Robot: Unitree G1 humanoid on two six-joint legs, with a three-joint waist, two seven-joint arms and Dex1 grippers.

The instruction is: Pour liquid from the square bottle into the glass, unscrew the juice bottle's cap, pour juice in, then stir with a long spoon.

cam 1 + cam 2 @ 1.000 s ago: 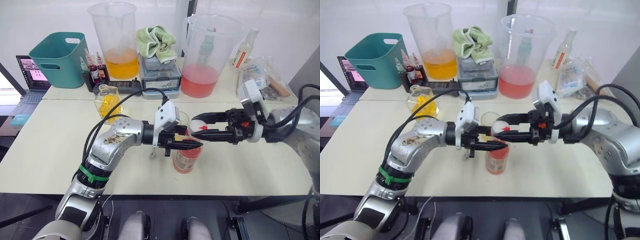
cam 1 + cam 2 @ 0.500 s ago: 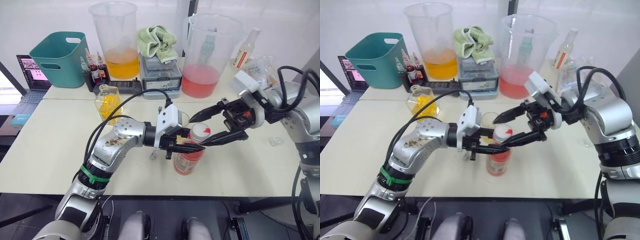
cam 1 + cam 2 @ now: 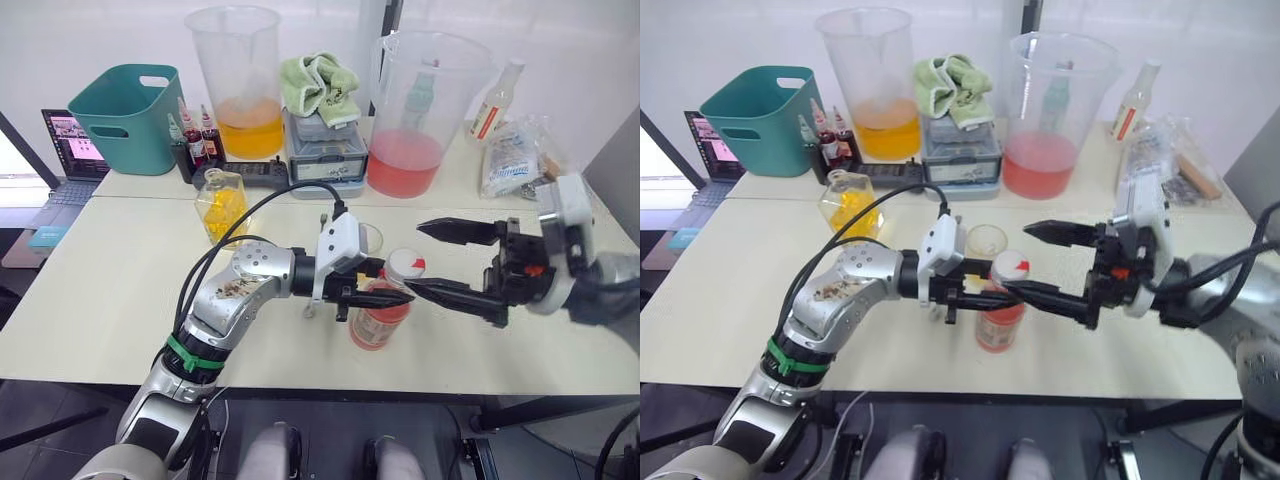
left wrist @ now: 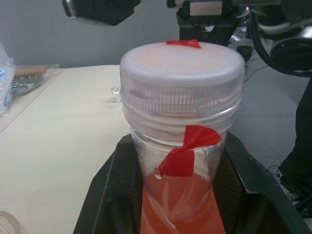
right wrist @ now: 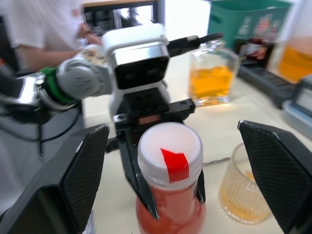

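I've got the slim clear plastic juice bottle of pinkish-red liquid point(image 3: 377, 318) standing upright near the front middle of the pale counter point(image 3: 120, 300), and my left end effector point(image 3: 385, 293) is clamped around it just under the neck, both black fingers point(image 4: 105, 195) pressed against its sides. The small round white screw cap point(image 3: 405, 265), marked with a strip of red tape, sits on the bottle's neck. My right end effector point(image 3: 430, 258) comes in from the right with its fingers spread wide, one on either side of the cap and clear of it, gripping nothing. Just behind the bottle stands the small clear ribbed tumbler point(image 3: 369, 240) with a little yellow liquid at the bottom. Further back and left, the squat faceted glass bottle of yellow liquid point(image 3: 222, 206) rests on the counter. At the far edge, from left to right: a teal plastic bin point(image 3: 125, 117), a big clear pitcher of orange liquid point(image 3: 240, 82), a green cloth point(image 3: 320, 85) on a grey box point(image 3: 325, 158), and a big clear pitcher of red liquid point(image 3: 418, 112).
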